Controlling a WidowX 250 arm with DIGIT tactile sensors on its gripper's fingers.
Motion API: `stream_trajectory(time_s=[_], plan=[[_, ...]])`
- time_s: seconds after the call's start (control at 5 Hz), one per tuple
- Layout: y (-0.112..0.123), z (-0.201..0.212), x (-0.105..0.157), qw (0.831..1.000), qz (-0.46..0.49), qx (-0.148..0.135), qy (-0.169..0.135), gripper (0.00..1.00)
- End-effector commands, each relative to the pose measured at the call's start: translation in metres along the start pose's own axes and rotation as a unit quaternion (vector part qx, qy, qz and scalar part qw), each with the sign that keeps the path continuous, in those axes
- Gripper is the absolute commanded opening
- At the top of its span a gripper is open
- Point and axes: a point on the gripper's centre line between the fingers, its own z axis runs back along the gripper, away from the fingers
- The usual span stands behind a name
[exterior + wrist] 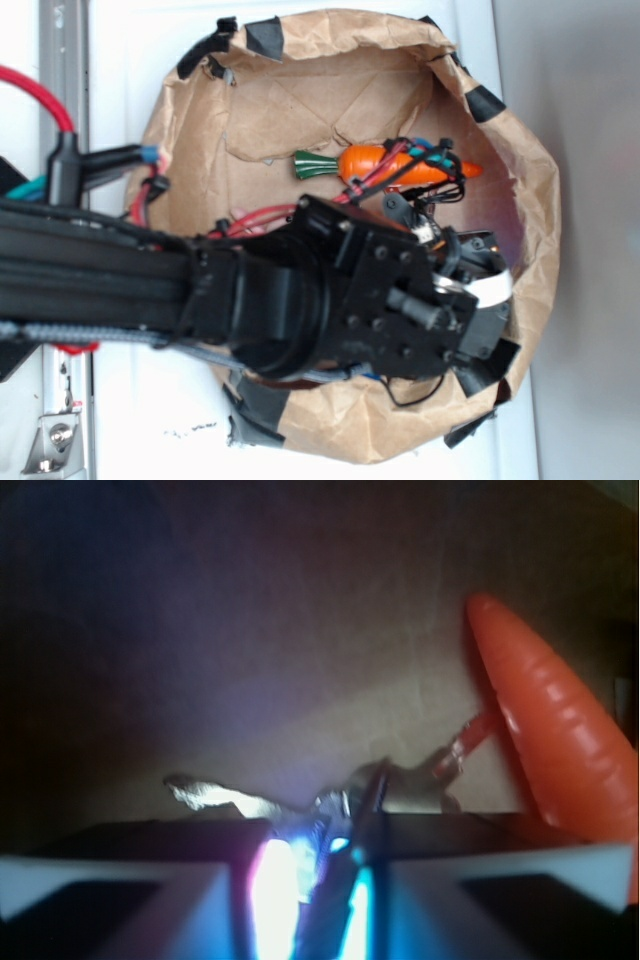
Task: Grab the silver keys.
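Observation:
In the wrist view the silver keys (pixel 232 798) lie on the brown paper floor, one bright blade sticking out to the left and a reddish key head (pixel 463 744) to the right. My gripper (pixel 322 852) is shut on the silver keys, with part of the bunch pinched in the narrow gap between the jaws. From the exterior view my gripper (pixel 488 292) is down inside the brown paper bag (pixel 300 110), and its body hides the keys.
An orange plastic carrot (pixel 365 160) with a green top lies just beyond the gripper, and it shows close on the right in the wrist view as the carrot (pixel 560 740). The bag's crumpled walls (pixel 540 200) rise all around. Red and black cables (pixel 250 215) run along the arm.

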Motion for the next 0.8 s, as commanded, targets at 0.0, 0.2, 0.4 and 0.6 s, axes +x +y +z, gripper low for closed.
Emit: stream_trajectory(time_s=[0.0, 0.2, 0.4, 0.6], plan=[[-0.013, 0.016, 0.010, 1.000, -0.012, -0.012, -0.021, 0.00], [-0.013, 0.018, 0.011, 1.000, -0.013, -0.012, -0.017, 0.00], [-0.002, 0.037, 0.012, 1.000, -0.021, -0.006, 0.013, 0.00], [0.012, 0.088, 0.002, 0.994, -0.031, 0.003, 0.108, 0.00]])
